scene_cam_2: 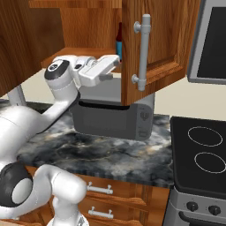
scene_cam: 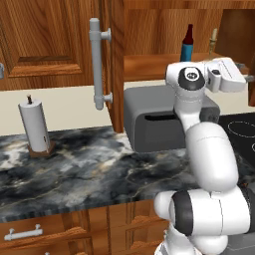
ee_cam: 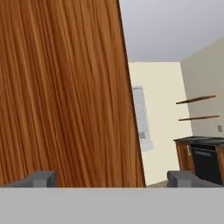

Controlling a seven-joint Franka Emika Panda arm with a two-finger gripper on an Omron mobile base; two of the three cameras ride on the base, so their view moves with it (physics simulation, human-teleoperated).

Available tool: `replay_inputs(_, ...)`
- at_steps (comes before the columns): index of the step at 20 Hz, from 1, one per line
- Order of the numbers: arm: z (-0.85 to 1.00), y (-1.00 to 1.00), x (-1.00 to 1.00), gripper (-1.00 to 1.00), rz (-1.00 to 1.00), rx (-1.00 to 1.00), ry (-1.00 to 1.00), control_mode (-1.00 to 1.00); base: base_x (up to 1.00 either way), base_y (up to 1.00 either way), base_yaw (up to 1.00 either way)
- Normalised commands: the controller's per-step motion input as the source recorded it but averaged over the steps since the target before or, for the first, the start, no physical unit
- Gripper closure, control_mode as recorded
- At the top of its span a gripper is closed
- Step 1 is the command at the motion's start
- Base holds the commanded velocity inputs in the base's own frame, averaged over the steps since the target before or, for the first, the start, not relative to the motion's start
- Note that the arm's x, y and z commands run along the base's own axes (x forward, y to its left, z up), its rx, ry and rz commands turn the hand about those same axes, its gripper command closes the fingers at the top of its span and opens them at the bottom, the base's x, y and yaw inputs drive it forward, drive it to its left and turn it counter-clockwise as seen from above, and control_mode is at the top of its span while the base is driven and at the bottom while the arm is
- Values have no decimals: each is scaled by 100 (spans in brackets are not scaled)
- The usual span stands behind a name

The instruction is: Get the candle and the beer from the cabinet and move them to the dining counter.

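Marbled kitchen counter [scene_cam: 89,169] lies nearest, with a grey appliance [scene_cam: 154,124] behind it. Above that the gripper [ee_cam: 112,178] hangs with jaws spread wide and nothing between them, close beside the swung-open cabinet [scene_cam_2: 163,39] door, probably about to push it further open. Farther back on the shelf stand the beer [scene_cam: 187,45] and, to its right, the candle [scene_cam: 213,40], both untouched.

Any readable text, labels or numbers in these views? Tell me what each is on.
None can be read.
Beer in the cabinet: blue label, no legible print.
Stove knobs: no markings legible.
Microwave front: small marks, too blurred to read.
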Motion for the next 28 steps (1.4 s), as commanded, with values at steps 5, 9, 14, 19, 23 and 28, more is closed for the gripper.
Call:
replay_inputs(5,0,-36,0,-100,-6,0,0,-100,0,0,0)
replay_inputs(9,0,-43,0,-100,0,0,0,-100,0,0,0)
replay_inputs(14,0,-63,0,-100,3,0,0,-100,0,0,0)
replay_inputs(19,0,-82,-2,-100,10,3,0,-100,0,0,0)
replay_inputs(23,-1,-77,-1,-100,15,2,0,-100,0,0,0)
replay_inputs(28,-5,-72,0,-100,20,1,0,-100,0,0,0)
